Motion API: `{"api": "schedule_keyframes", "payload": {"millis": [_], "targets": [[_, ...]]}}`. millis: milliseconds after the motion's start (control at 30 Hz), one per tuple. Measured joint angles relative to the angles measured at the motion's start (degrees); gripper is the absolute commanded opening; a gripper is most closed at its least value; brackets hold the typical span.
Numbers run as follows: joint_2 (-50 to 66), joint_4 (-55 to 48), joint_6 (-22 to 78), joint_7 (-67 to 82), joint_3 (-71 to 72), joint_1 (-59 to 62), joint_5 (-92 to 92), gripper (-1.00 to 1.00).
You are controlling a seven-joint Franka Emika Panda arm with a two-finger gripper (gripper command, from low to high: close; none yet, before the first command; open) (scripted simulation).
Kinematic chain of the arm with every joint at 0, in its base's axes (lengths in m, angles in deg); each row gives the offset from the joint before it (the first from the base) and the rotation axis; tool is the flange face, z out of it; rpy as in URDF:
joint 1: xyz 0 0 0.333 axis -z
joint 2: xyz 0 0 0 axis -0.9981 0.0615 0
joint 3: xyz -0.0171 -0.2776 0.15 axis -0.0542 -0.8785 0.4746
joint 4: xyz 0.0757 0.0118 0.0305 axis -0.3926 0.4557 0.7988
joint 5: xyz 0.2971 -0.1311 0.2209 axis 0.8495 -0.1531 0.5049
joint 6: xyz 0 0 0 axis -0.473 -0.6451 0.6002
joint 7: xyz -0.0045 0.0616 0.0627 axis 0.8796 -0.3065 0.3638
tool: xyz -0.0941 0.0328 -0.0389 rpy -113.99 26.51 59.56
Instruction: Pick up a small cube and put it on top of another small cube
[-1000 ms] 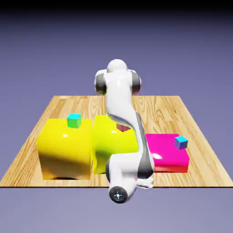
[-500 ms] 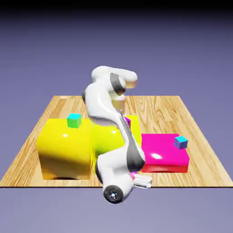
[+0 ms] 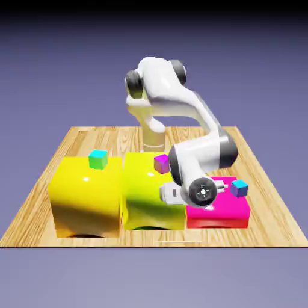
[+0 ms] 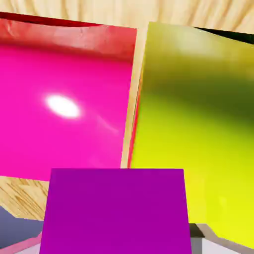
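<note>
The gripper is clamping the magenta small cube, which is filling the hand view's 6 o'clock area as a wide purple-magenta face and is covering most of both fingertips; only grey slivers are peeking out at its lower corners. Above it, the hand view is showing the flat pink block at 10 o'clock and the yellow-green block at 2 o'clock. A narrow gap is running between the two blocks at 12 o'clock, and the wooden table is showing along the top edge. The exterior view is giving what the hand view is missing. There the white arm is arching over the table with its wrist end hanging in front of the seam between the yellow-green block and the pink block. The purple-topped small cube is sitting on the yellow-green block at about 10 o'clock from the wrist, apart from it. A cyan-and-blue cube is resting on the pink block at 3 o'clock from the wrist, and a teal-green cube is sitting on the yellow block at the far 9 o'clock side. In the exterior view the held cube and the fingertips are too hidden by the hand to make out.
</note>
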Motion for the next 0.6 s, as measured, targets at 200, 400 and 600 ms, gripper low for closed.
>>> {"api": "schedule_keyframes", "payload": {"millis": [200,400,600], "targets": [[-10.4,10.1,2.7,-7.8,-12.2,-0.6,12.3,-1.0],[-19.8,18.9,5.1,-14.3,-23.1,-1.0,22.7,-1.0],[-23.2,29.3,-2.0,-13.3,-22.3,-2.5,22.8,-1.0]]}}
